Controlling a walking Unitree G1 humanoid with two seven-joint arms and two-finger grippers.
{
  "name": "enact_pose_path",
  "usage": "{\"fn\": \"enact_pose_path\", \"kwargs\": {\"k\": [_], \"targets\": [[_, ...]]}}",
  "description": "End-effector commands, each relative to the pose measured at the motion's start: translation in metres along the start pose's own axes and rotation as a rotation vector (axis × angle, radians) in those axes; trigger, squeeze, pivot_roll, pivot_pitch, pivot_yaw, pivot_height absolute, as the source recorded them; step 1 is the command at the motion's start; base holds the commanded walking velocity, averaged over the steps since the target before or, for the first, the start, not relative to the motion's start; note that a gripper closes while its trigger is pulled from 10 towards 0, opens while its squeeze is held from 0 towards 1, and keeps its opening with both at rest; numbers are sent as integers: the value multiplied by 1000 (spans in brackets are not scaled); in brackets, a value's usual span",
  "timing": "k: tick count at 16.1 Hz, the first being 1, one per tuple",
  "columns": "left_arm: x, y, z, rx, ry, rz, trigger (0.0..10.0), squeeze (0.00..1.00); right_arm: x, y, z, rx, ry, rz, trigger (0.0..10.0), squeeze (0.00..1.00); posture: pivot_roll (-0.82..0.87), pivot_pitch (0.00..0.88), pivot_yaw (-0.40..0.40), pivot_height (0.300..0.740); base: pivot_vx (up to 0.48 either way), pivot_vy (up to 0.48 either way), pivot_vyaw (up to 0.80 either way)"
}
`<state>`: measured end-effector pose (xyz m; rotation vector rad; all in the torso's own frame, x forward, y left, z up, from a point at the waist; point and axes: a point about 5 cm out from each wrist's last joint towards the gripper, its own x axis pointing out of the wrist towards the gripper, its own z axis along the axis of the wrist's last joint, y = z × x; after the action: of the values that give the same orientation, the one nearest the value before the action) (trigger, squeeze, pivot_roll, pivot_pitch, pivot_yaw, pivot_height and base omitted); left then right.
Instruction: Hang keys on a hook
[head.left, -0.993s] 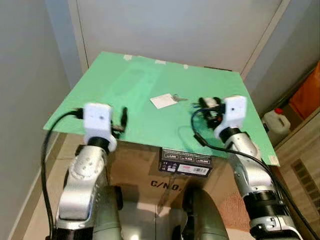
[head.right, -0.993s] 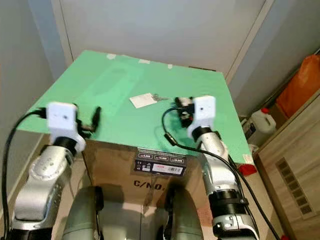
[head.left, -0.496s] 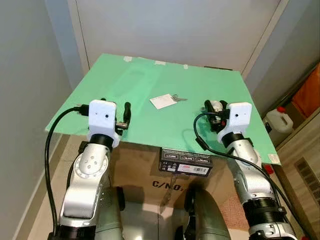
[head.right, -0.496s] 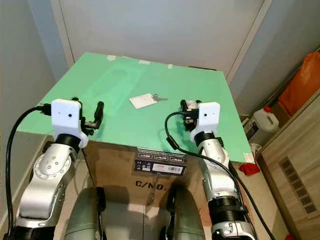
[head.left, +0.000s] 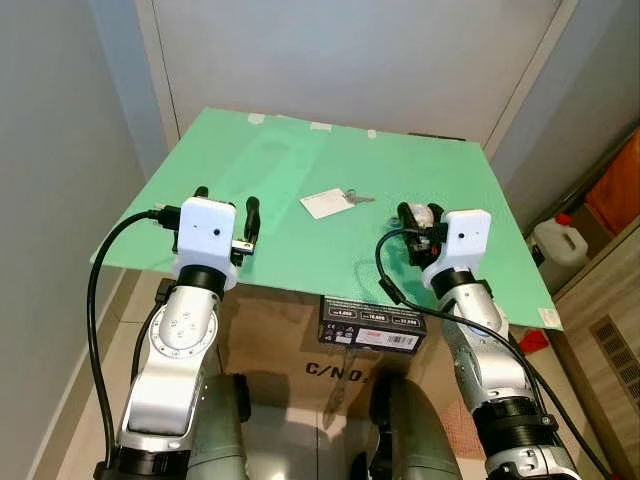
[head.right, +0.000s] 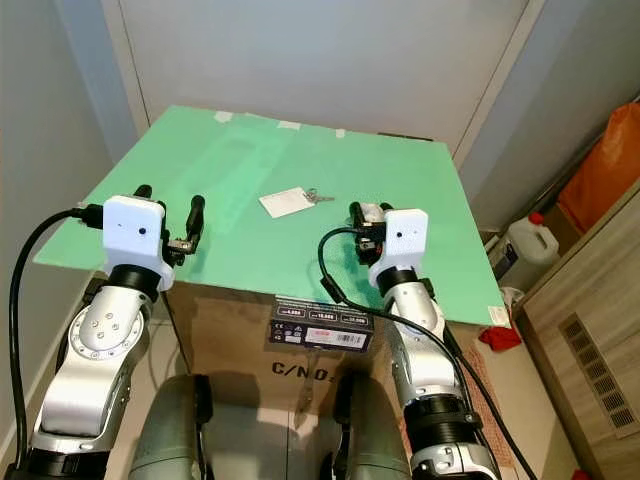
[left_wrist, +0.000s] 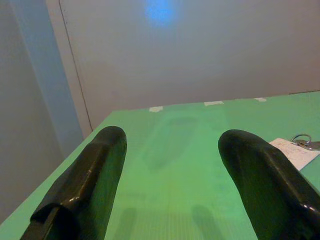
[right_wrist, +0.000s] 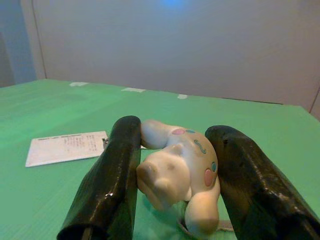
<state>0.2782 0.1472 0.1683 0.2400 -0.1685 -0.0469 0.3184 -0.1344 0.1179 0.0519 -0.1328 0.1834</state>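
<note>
A white paper tag (head.left: 325, 202) with a small key ring and key (head.left: 358, 197) lies flat at the middle of the green tabletop (head.left: 300, 160). My right gripper (head.left: 415, 228) hovers just right of it, shut on a white toy figure (right_wrist: 175, 170) with pastel dots; the figure sits between both fingers (right_wrist: 107, 185). The tag (right_wrist: 65, 147) lies a short way beyond those fingers. My left gripper (head.left: 227, 205) is open over the table's front left, nothing between its fingers (left_wrist: 85, 180). The tag's corner and ring (left_wrist: 301, 140) are well beyond and to the right of the left gripper.
The green top rests on a cardboard box (head.left: 330, 365) with a black labelled pack (head.left: 372, 322) at its front edge. Grey walls close in behind and on the left. On the right floor stand a white jug (head.left: 558, 240), an orange bag (head.left: 615, 190) and a wooden cabinet (head.left: 610, 320).
My left gripper has come up over the table's front left. The right gripper has shifted slightly, still carrying the toy figure. The tag and key lie where they were.
</note>
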Motion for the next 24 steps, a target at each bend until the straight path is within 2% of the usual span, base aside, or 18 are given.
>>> {"fn": "enact_pose_path", "kwargs": {"k": [1,5,7,10,13,18,20,21,24], "targets": [[-1,-3,-4,-5,7,-14,10000,0,0,-5,1,7,-10,-12,0,0,125,0,-76,562,0,0,0],[0,-9,-5,-3,9,-49,10000,0,0,-4,0,5,-10,-9,0,0,122,0,-75,585,0,0,0],[1,-13,-5,-56,9,-96,10000,0,1,-5,-2,-2,-11,-15,0,0,128,0,-75,604,0,0,0],[4,-12,-7,-34,27,-99,10000,0,7,0,0,15,-10,-1,0,0,133,0,-70,629,0,0,0],[3,-9,-7,-20,26,-106,10000,0,5,2,-3,17,-5,2,0,0,131,0,-70,654,0,0,0],[-3,-19,-12,-18,36,-130,10000,0,1,0,-8,20,3,0,0,0,125,0,-68,688,0,0,0],[-1,-24,-12,-30,40,-155,10000,0,1,0,-11,-8,32,9,0,0,123,0,-64,698,0,-240,0],[0,-24,-12,-35,39,-159,10000,0,2,1,-12,-1,43,14,10000,0,123,0,-64,698,0,-480,0],[3,-23,-12,-47,42,-159,10000,0,3,2,-15,-1,63,13,10000,0,121,0,-60,698,0,-480,0]]}}
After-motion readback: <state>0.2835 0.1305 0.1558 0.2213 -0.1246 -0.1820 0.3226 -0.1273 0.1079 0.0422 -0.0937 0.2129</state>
